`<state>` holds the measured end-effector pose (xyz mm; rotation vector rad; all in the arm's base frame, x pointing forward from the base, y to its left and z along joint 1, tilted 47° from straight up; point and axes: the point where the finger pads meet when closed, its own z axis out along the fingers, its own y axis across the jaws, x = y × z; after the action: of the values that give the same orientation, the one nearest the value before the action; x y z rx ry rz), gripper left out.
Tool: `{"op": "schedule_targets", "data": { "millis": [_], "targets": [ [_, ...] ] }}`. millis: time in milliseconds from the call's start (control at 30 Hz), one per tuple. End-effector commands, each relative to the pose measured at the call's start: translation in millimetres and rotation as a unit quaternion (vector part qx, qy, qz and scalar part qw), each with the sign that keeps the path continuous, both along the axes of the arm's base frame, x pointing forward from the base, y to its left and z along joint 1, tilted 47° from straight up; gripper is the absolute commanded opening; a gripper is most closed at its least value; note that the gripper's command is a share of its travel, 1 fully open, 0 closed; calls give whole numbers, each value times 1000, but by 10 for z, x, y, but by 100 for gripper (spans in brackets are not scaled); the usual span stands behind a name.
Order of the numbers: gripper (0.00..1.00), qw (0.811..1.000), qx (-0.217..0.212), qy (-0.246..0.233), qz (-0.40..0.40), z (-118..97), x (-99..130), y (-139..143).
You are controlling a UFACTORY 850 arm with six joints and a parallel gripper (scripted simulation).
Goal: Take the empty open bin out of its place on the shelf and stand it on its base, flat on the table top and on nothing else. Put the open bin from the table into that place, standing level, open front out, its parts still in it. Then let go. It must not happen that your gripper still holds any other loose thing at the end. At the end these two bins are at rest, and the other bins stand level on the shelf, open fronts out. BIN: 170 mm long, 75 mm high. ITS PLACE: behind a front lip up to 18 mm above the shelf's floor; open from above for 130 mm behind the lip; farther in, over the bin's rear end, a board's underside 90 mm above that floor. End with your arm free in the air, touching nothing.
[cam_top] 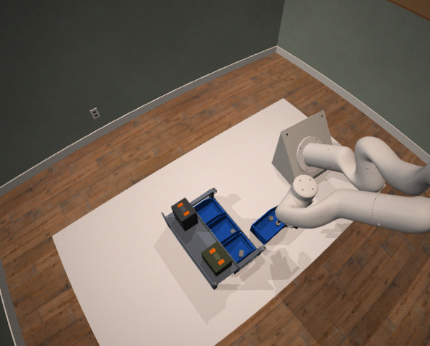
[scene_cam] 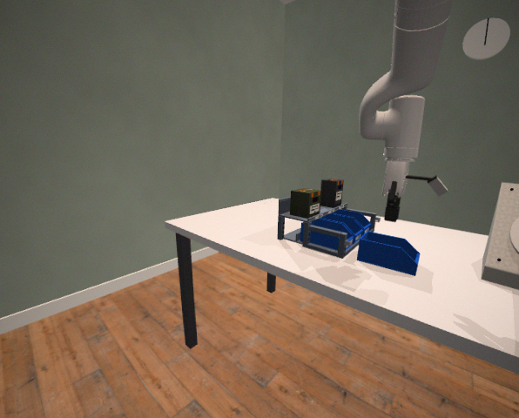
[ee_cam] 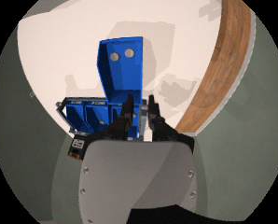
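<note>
A blue open bin (cam_top: 264, 228) (scene_cam: 387, 253) (ee_cam: 122, 77) stands on the table (cam_top: 133, 268) (scene_cam: 232, 221) beside the shelf, with two grey parts in it. The grey shelf (cam_top: 188, 240) (scene_cam: 325, 234) holds three blue bins in a row. The bin at the far end (cam_top: 210, 209) shows no parts; the middle bin (cam_top: 224, 228) and the near bin (cam_top: 239, 247) each hold a small grey part. My gripper (scene_cam: 391, 212) (ee_cam: 140, 101) is open a little and empty. It hangs above the end of the table bin that is farthest from the shelf. In the top view the arm hides it.
A black box (cam_top: 184, 213) (scene_cam: 332, 192) and an olive box (cam_top: 216, 257) (scene_cam: 305, 201) stand on the shelf's top board. The robot's grey base block (cam_top: 301, 145) (scene_cam: 507, 233) stands at the table's right.
</note>
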<state>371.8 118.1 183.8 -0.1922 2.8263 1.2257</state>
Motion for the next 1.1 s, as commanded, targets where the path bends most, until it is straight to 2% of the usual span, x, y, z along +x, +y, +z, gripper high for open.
{"op": "schedule_targets", "data": {
  "millis": [0, 1067],
  "targets": [
    [26, 1000, 0, -1, 0, -10, 6, 12],
    [26, 1000, 0, 0, 0, -342, 9, 365]
  ]
}}
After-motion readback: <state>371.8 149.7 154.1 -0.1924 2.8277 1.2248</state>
